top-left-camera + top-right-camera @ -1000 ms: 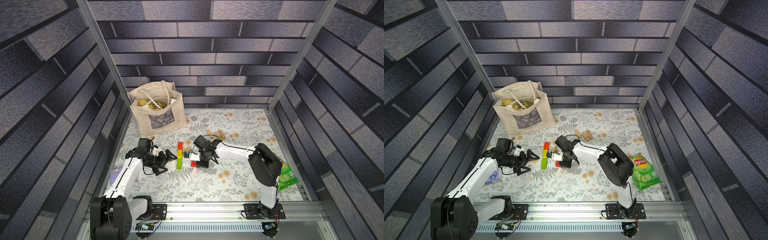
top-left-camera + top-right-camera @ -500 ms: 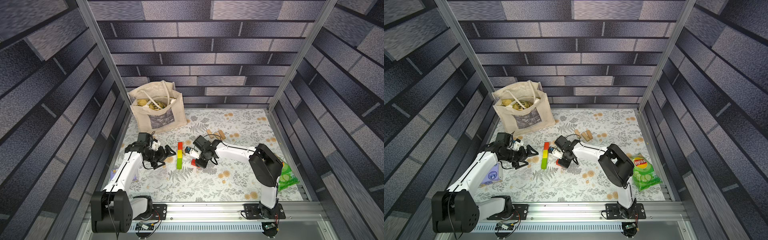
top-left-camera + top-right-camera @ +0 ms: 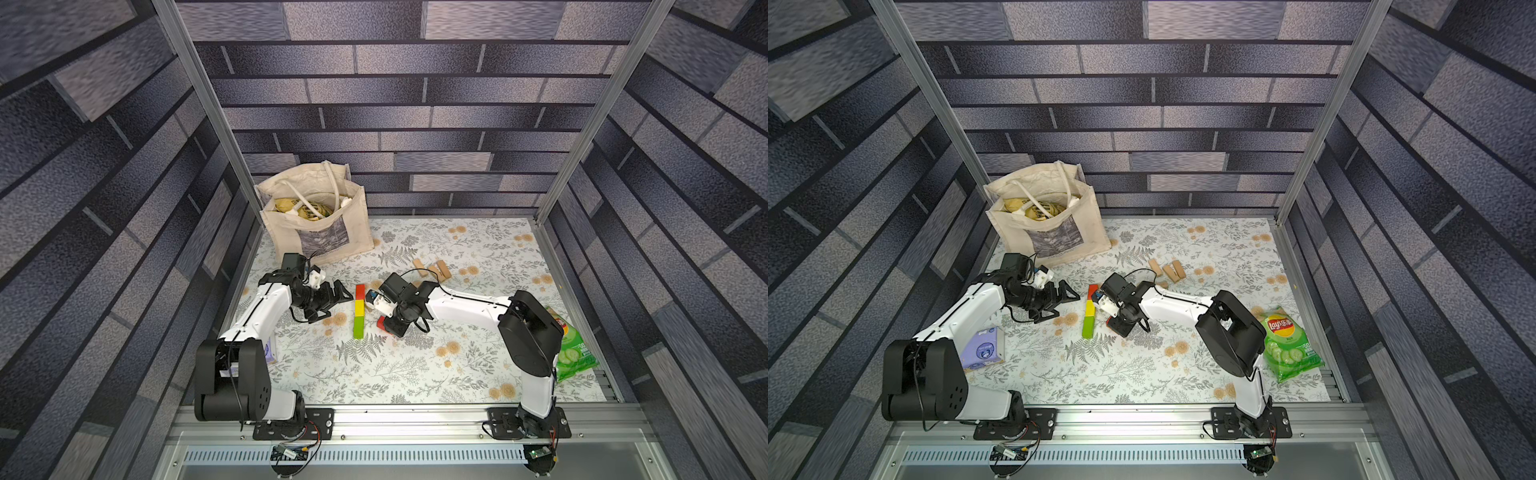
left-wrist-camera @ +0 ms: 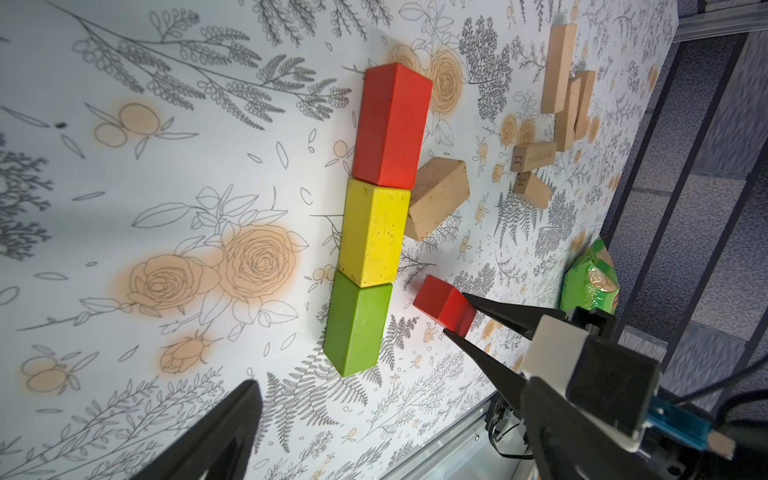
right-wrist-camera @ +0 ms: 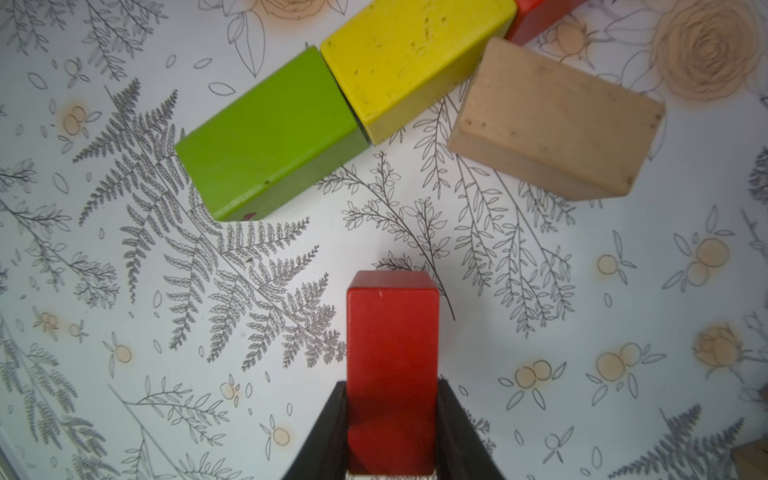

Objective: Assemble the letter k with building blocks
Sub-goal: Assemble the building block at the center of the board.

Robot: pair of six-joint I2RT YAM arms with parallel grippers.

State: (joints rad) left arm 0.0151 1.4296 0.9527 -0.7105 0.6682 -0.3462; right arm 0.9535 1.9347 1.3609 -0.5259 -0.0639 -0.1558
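Right fingers (image 5: 328, 436), clamped on a red block (image 5: 392, 365), had edged it nearer the green block (image 5: 270, 137) ending the column (image 3: 359, 309) on the bench (image 3: 415, 374), likely K's lower leg; left fingers (image 4: 224, 436) gaped empty.

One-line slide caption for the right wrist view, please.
Right gripper holds a red block near the green block and yellow block; a plain wooden block slants beside the yellow.

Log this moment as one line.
right gripper: shut on red rectangular wooden block; left gripper: open; red-yellow-green wooden block row: laid; plain wooden block: slanted beside row
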